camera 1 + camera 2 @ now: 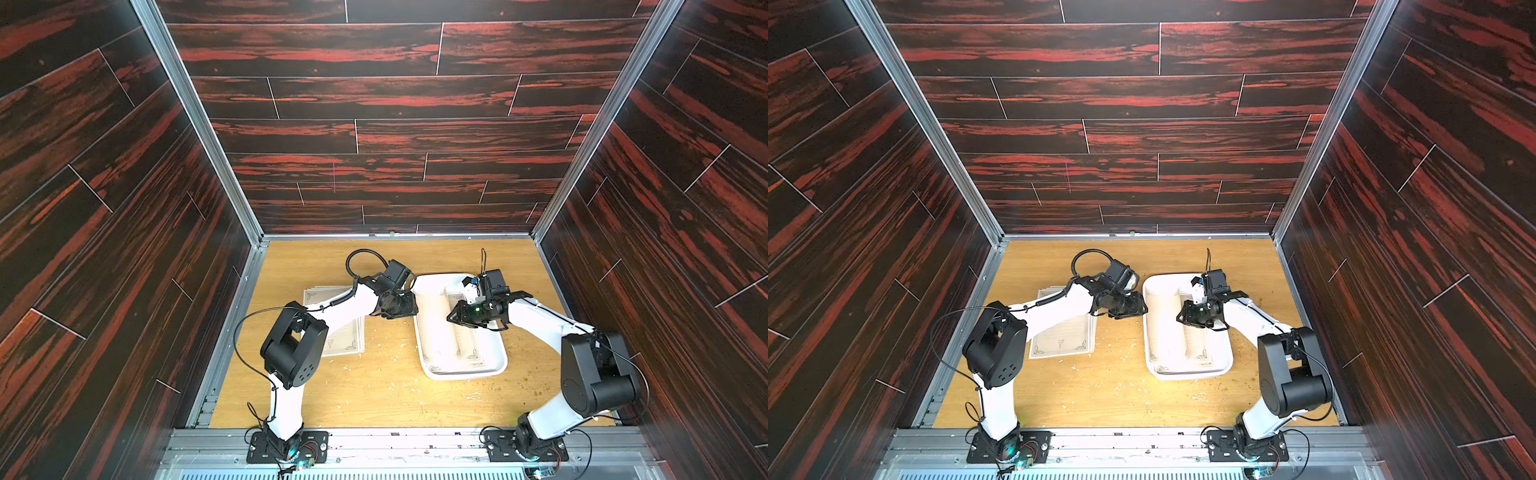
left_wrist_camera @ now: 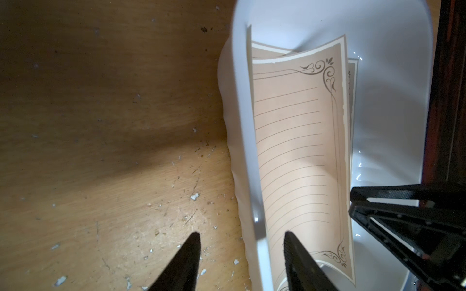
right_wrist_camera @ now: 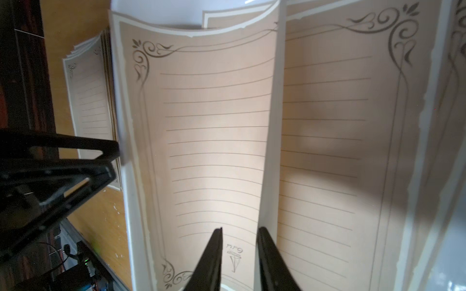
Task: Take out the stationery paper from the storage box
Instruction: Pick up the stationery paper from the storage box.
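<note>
**Item.** The stationery paper (image 3: 214,126) not yet taken out sits in the storage box (image 1: 490,370), on the right half of the table (image 1: 374,399). The sheets are not flat. They curl up off the box floor, and one stands with a long edge raised.

**Risks, as judged.**
- A raised edge this springy could slip aside as the fingers close, giving a miss or a crease.
- Several curled sheets lie close together, so two could come up at once.
- The box looks light, and any drag on its wall could shift or tip it.

**Position relative to the hands.** The right hand (image 3: 239,229) is low over the box. Its fingers are a little apart with the raised edge at the gap between them, and nothing is clamped. The left hand (image 2: 242,234) is also open and empty. It straddles the box's left wall, with one finger outside over the table and one inside beside the curled paper.

**Surroundings.** A stack of like sheets (image 1: 349,340) lies on the table to the left, apart from the box.
</note>
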`<control>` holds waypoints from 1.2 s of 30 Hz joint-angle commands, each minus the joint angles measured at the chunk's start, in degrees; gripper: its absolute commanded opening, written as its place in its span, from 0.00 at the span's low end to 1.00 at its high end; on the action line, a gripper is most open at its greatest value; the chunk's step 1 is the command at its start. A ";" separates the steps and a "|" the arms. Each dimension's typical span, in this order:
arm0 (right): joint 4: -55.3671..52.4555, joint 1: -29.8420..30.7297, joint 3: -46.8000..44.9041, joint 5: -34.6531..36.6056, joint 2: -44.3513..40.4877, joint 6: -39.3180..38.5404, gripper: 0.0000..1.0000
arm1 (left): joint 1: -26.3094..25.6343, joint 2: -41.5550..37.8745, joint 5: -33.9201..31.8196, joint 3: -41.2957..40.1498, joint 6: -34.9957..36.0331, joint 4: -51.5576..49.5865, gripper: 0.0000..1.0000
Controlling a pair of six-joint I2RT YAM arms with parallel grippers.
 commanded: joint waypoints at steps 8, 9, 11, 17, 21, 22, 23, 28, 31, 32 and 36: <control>0.64 -0.26 -0.14 3.34 3.67 0.50 0.29 | -0.17 0.60 0.01 1.10 0.52 -1.15 0.56; 0.93 -0.20 -0.19 3.49 4.04 0.63 0.29 | -0.18 0.60 -0.01 1.11 0.60 -1.19 0.56; 1.83 -0.26 -0.44 3.65 4.72 0.99 0.29 | -0.18 0.62 0.05 1.04 0.64 -1.26 0.56; 4.32 -0.41 -1.58 3.72 6.10 1.89 0.29 | -0.17 0.81 -0.08 1.08 0.84 -1.48 0.55; 5.40 -0.81 -1.89 2.02 6.52 2.33 0.25 | -0.18 0.96 0.00 1.30 1.00 -1.57 0.55; 5.48 -0.78 -1.85 1.70 6.34 2.35 0.24 | -0.18 0.96 0.12 1.44 1.04 -1.66 0.55; 5.57 -0.77 -1.92 1.61 6.03 2.35 0.23 | -0.17 0.97 0.17 1.44 1.10 -1.70 0.55; 4.21 -0.79 -1.50 1.95 4.34 1.88 0.15 | -0.17 0.54 -0.07 1.90 1.32 -1.75 0.55; 2.63 -0.81 -0.78 3.04 3.08 1.20 0.10 | -0.17 -0.05 -0.35 2.09 1.56 -1.88 0.55; 1.98 -0.80 -0.53 3.40 2.61 0.85 0.08 | -0.17 -0.36 -0.45 1.97 1.63 -1.92 0.55; -1.21 -0.80 0.71 5.71 0.04 -0.28 0.00 | -0.16 -2.36 -1.32 1.84 2.34 -1.89 0.55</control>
